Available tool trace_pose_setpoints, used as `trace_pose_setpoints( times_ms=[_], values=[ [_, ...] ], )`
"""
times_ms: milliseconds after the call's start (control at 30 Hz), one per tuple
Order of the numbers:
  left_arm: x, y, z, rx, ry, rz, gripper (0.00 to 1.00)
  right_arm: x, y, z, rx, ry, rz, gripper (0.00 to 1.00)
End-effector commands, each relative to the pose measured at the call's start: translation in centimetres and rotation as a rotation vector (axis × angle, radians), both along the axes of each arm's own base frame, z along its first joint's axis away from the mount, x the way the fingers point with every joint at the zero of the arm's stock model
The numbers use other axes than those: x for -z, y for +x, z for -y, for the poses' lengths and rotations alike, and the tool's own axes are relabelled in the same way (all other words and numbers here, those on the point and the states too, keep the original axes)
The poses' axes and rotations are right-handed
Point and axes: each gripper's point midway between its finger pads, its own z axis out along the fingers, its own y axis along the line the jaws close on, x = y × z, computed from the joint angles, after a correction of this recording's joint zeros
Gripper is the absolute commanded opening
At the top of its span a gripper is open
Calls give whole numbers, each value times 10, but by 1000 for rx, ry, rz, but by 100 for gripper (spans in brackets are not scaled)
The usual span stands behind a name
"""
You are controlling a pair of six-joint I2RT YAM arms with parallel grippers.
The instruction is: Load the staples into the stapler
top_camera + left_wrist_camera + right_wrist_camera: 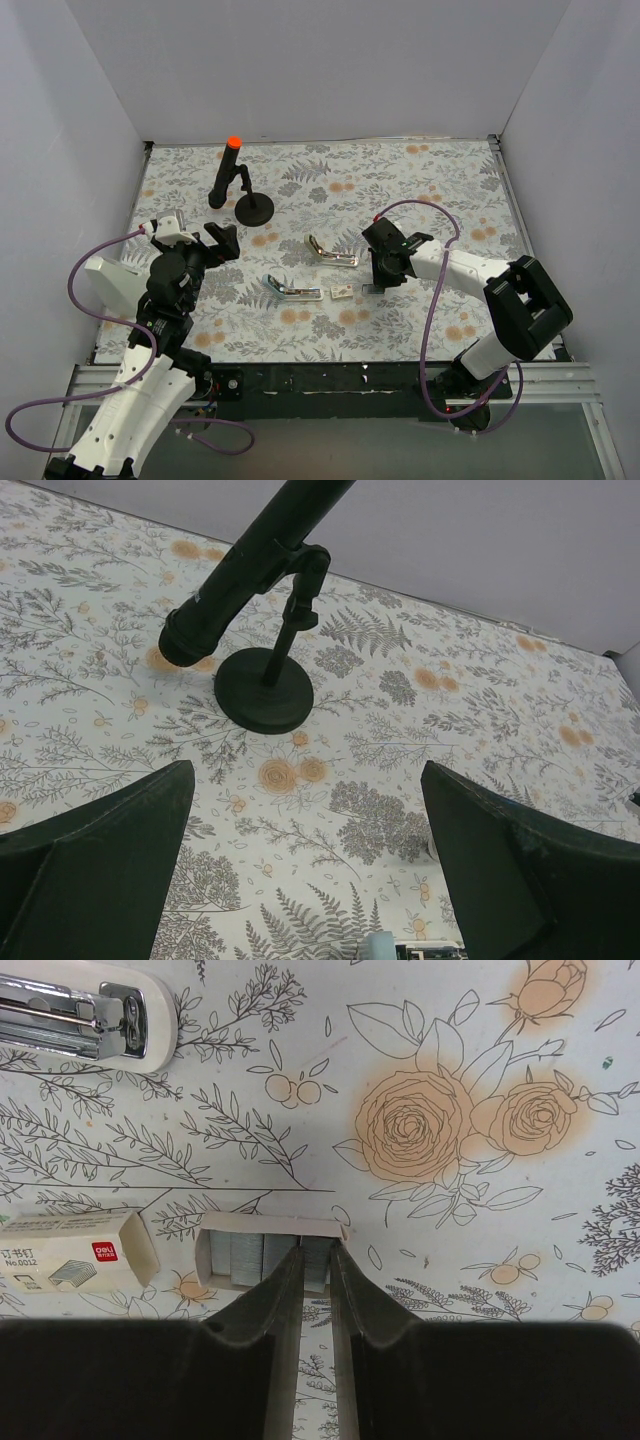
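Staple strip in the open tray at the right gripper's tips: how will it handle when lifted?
Staple strip: thin silvery metal, probably light but brittle; a skewed pinch may snap it. Its smooth sides look slippery in the right gripper. The cardboard tray looks light and may drag along.

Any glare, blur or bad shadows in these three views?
Top external: even light, soft shadows, sharp. Left wrist: fingers of the left hand dark, near-featureless; stand sharp. Right wrist: box print legible, stapler metal glints, staples clear.
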Motion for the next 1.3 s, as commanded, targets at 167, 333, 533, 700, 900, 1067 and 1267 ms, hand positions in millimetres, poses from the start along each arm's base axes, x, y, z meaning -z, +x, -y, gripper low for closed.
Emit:
trace_pose_setpoints(
  times_ms=[167,333,533,700,900,1067,1267],
  values=[
    [1,-1,3,17,11,6,98,14,-11,-6,-58,11,-67,24],
    [0,-1,3,18,11,9,98,20,-16,-15,-85,52,-105,27],
    [0,-1,4,23,12,9,98,21,-17,-17,-118,55,-111,27],
    [0,-1,4,24,12,11,98,10,-6,-6,-116,-11,-57,15],
    [2,-1,5,29,14,8,98,1,3,8,-115,-101,-16,10],
    [1,-1,6,34,13,9,98,-4,5,2,-120,-75,-3,13],
    [1,-1,6,34,15,8,98,-28,7,-22,-169,33,45,31]
  ],
)
